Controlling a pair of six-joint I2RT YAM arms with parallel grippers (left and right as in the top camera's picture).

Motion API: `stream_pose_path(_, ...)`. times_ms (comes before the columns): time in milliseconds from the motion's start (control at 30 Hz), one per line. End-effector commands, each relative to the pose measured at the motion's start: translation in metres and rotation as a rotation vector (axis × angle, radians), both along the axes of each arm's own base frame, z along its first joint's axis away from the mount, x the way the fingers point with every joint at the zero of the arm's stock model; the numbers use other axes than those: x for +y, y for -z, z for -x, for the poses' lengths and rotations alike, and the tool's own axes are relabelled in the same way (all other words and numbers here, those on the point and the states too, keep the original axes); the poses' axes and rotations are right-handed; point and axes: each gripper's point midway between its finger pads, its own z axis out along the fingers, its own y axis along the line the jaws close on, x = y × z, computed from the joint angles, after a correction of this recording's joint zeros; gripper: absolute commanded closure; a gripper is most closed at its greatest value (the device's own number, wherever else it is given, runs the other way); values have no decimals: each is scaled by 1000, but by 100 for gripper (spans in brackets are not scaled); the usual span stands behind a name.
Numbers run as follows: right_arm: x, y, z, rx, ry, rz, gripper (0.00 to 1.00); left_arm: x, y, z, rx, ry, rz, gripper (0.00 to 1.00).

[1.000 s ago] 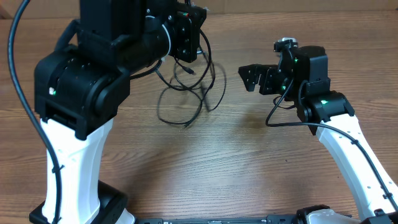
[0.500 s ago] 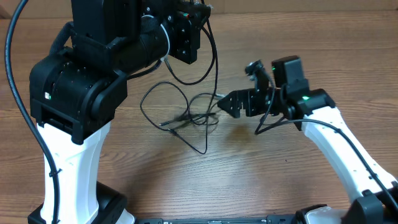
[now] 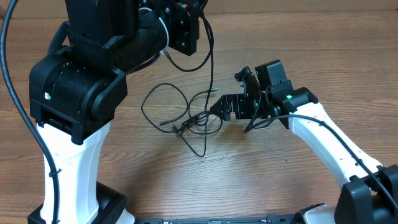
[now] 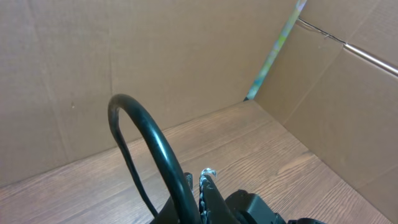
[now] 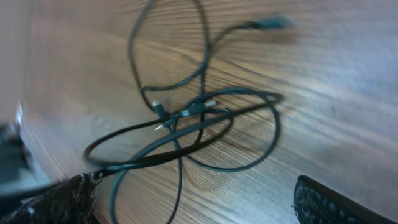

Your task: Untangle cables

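Observation:
The cables are thin black cords lying in tangled loops on the wooden table. One strand rises from the tangle to my left gripper, which is held high at the back. In the left wrist view that gripper is shut on a black cable that arcs up out of the jaws. My right gripper stands open at the right edge of the tangle, low over the table. In the right wrist view the crossed loops lie just ahead of the wide-apart fingers, and one cable runs up against the left finger.
Cardboard walls close off the back and side of the table. The bulky black-and-white left arm stands at the left. The right arm's own thicker cable runs along its white link.
My right gripper has swung left and down to the tangle's right edge, still open. The left gripper has kept its hold up high, and the loops have spread out lower on the table.

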Motion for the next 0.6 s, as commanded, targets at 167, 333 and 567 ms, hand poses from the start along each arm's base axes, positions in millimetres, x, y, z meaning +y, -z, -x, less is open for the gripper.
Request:
stream_pose_path(167,-4,2,-10,387,547,-129,0,6,-4,9,-16,-4,-20,96)
stream_pose_path(333,5,1,-10,420,588,-157,0,7,1,11,2,-3,-29,96)
stream_pose_path(567,16,23,-5,527,727,-122,1,7,2,11,7,-3,-31,96)
